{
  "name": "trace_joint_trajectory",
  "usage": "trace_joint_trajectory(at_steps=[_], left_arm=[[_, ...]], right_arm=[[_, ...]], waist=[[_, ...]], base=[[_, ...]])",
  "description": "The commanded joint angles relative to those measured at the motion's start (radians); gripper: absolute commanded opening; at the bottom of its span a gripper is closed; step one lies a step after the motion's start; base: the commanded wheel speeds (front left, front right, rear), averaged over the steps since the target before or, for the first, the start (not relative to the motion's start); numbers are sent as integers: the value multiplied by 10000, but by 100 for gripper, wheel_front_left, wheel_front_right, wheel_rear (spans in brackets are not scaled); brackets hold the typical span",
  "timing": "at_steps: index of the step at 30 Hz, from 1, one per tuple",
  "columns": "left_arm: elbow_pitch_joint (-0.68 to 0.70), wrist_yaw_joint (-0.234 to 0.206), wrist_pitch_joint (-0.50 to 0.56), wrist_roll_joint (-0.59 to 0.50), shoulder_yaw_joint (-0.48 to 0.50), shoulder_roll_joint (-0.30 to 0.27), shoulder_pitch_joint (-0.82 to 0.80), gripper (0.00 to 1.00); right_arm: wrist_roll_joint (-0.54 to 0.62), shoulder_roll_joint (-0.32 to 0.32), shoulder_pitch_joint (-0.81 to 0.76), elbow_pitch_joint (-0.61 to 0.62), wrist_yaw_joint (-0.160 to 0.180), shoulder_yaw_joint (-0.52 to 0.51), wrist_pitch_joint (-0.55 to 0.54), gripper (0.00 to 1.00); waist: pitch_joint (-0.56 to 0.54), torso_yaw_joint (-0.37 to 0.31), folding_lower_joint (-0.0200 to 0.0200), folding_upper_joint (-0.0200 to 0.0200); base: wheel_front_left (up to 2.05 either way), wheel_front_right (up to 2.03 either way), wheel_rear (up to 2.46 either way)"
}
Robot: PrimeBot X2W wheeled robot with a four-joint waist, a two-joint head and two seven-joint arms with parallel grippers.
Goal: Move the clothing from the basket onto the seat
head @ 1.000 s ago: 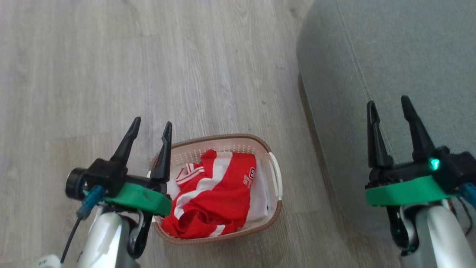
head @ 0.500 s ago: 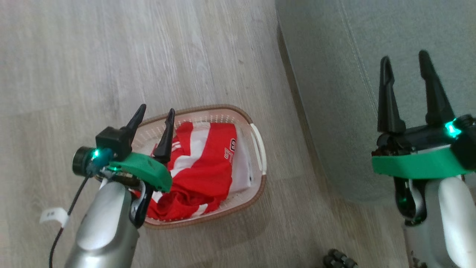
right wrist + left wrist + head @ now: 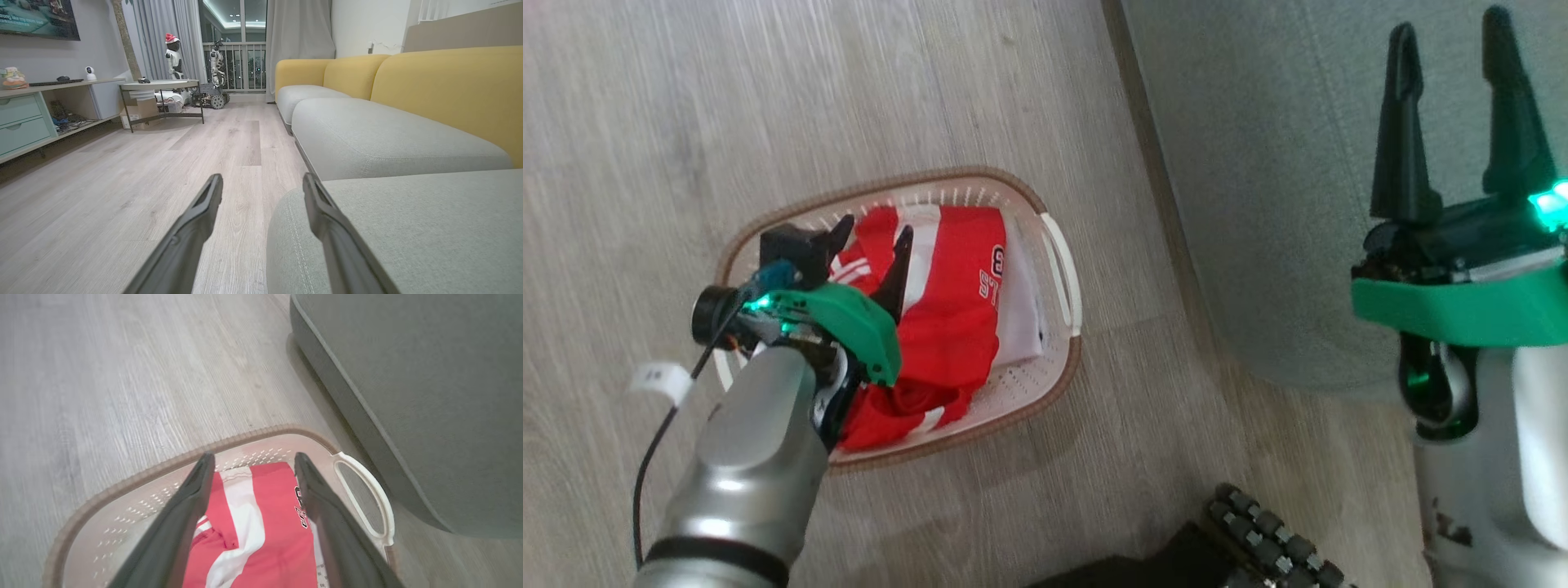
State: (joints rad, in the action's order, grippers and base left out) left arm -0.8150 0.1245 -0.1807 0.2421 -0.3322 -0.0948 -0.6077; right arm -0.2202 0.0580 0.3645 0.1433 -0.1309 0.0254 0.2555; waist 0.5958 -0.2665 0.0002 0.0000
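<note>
Red clothing with white stripes and a number patch lies bunched in the cream basket on the floor. My left gripper hangs open just above the clothing, inside the basket's outline, with nothing between its fingers. The left wrist view has the clothing between and below the open left gripper, with the basket rim beyond. The grey-green seat lies to the right of the basket. My right gripper is open above the seat's front part, empty. In the right wrist view the right gripper points along the seat edge.
The basket's white handle faces the seat's base. A black wheeled part of my base shows at the bottom. Farther down the room are a yellow sofa back, a low table, a shelf unit and other robots.
The head camera has tilted, shifting the whole picture. My left gripper has gone from beside the basket's left rim to over the clothing inside it, lower down. The right gripper stays open.
</note>
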Motion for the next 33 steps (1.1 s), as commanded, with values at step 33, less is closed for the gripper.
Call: trace_joint_trajectory(at_steps=[33], left_arm=[[-4315,61,3582,1276,-1911,-498,-2736,100]], right_arm=[[-499,-77,1132,1287,2,396,63,100]], waist=[[2930,-1003,-2,0]], base=[[0,0,0]])
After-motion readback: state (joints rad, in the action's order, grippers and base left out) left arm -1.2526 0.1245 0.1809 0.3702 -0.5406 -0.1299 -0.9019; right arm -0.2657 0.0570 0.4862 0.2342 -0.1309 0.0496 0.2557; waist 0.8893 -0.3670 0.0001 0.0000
